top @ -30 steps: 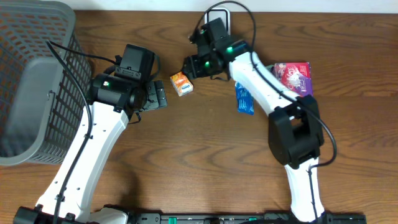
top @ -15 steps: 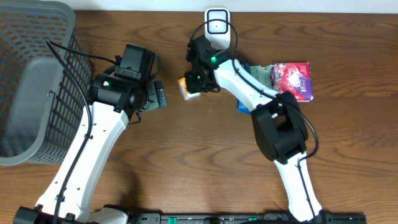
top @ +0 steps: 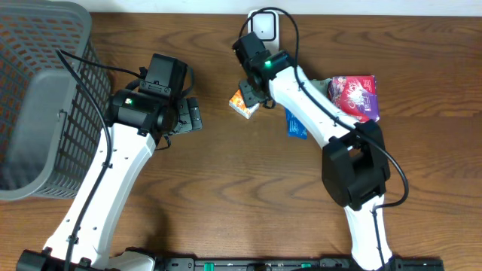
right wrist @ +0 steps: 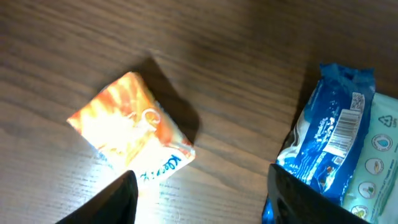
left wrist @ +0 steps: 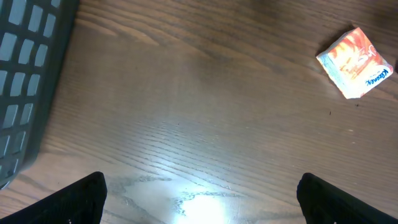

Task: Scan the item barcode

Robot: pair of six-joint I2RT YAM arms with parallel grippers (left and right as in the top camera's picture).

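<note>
The overhead view takes in the grey plastic lattice basket, well off to the outer side of the left gripper. The left wrist view catches just a corner of its grid wall. That view shows the left gripper with its two dark fingers spread as wide as the picture allows. Nothing but bare, glossy brown wood-grain table lies between them, and they grip nothing.

The small orange-and-white soft tissue pack lies on the wood. It is far ahead of the left jaws and off to one side in the left wrist view, where blue lettering shows along one edge. In the right wrist view it is a crinkled, pillow-shaped packet just ahead of one finger, outside the gap rather than in it. No barcode can be made out on it.

The right gripper stands well apart and clasps nothing. From overhead it hovers just beside the pack.

Past the other finger lies a blue glossy plastic wrapper, whose printed barcode only the wrist view resolves. Overhead alone shows the white rounded scanner behind the right arm and a purple-and-red flat packet farther out.
</note>
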